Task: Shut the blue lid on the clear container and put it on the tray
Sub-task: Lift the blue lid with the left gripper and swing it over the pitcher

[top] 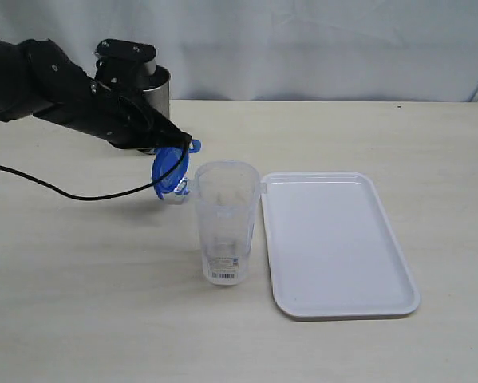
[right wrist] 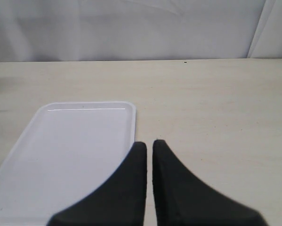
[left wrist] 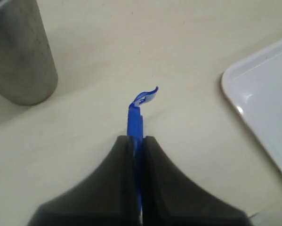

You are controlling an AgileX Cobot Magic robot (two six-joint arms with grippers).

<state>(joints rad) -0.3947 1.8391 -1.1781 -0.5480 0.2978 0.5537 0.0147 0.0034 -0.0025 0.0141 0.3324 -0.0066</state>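
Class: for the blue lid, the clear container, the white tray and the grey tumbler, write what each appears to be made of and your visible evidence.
The blue lid: likely plastic, thin, saturated colour, slight gloss. The clear container: probably transparent plastic, walls fully see-through; glass not excluded. The tray: seemingly plastic, smooth white, soft highlights. The grey tumbler: apparently brushed metal, dull sheen.

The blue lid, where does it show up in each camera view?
Exterior view: the blue lid hangs tilted left of the clear container, by its rim.
Left wrist view: lid edge-on, pinched in the left claw.
Right wrist view: not in it.
Shared landmark: the tray.
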